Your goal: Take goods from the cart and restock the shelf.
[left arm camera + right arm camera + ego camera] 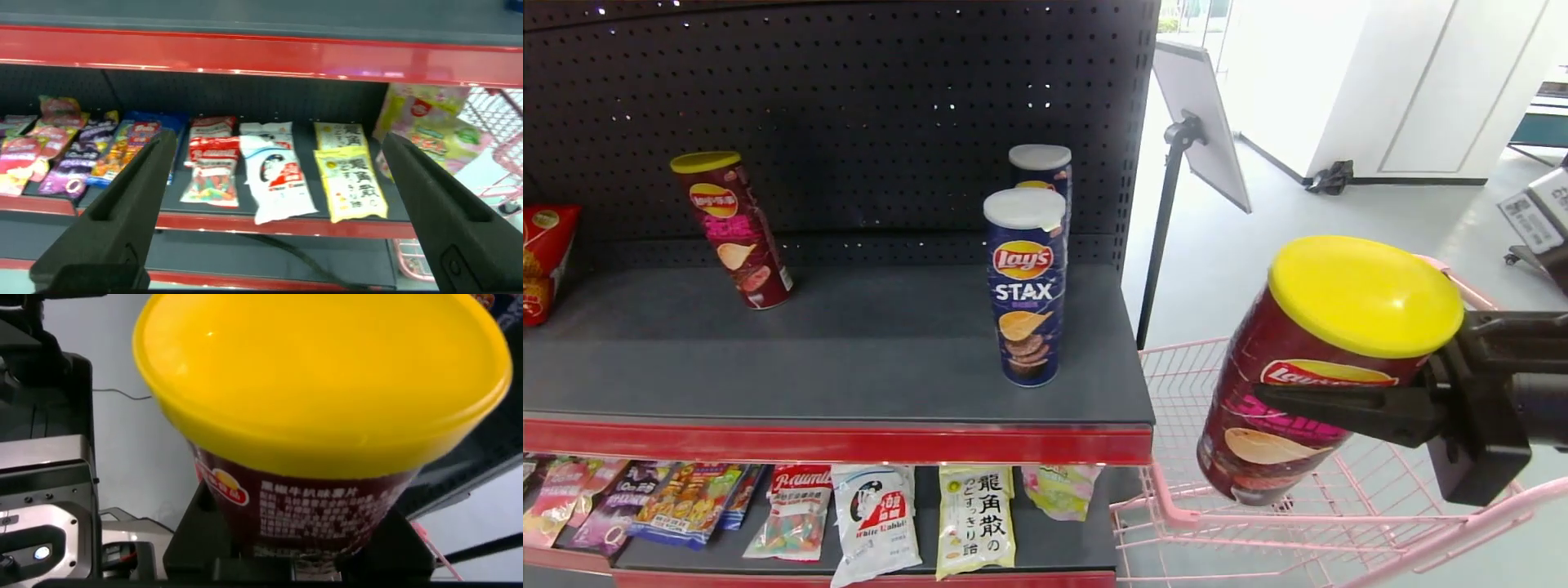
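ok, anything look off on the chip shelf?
The maroon can with the yellow lid, at the left of the shelf, stands upright, as do the front blue can and rear blue can. Nothing looks spilled or damaged.

Head and left-wrist cameras both show the lower shelf (pixel 1054 543).

Rear blue can (pixel 1041 167) mostly hidden behind front blue can (pixel 1025 286); red bag (pixel 543 261) cut off at left edge.
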You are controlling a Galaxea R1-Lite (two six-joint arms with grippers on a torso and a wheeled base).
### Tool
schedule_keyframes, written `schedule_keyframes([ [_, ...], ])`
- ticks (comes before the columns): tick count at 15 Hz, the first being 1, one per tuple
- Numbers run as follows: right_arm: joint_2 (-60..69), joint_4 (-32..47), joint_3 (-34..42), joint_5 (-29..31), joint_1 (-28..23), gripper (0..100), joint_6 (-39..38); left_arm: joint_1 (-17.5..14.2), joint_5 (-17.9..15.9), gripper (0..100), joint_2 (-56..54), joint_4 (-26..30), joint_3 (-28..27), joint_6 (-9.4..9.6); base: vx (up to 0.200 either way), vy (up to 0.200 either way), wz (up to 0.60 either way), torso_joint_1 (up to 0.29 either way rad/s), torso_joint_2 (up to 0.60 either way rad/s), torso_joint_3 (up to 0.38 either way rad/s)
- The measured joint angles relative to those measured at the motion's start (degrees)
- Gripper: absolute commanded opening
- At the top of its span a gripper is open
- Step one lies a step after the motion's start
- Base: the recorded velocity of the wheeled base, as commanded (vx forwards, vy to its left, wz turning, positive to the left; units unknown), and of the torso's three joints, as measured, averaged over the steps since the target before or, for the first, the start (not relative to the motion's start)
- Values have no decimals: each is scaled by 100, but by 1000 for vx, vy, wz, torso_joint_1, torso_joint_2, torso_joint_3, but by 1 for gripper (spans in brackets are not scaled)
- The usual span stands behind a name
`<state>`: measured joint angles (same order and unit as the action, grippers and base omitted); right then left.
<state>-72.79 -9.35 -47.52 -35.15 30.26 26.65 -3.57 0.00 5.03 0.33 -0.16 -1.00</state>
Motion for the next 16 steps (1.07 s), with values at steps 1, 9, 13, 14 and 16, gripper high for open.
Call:
schedule_keyframes([
  [1, 17, -4, -27, 1, 17, 0, 1, -1, 0, 100, 0, 5, 0, 0, 0, 200, 0, 2, 2, 2],
  [9, 77, -4, -63, 132, 394, 0, -11, -1, -10, 100, 0, 2, -2, 5, 0, 200, 0, 4, 4, 2],
  [13, 79, -4, -74, 135, 424, 0, -11, 0, -10, 100, 0, 2, -2, 5, 0, 200, 0, 5, 4, 2],
  [14, 79, -1, -74, 132, 430, 0, -11, 0, -7, 100, 0, 5, -2, 5, 0, 200, 0, 2, 2, 7],
  [16, 79, -4, -72, 132, 435, 0, -13, 0, -10, 100, 0, 0, -2, 5, 0, 200, 0, 0, 10, -2],
])
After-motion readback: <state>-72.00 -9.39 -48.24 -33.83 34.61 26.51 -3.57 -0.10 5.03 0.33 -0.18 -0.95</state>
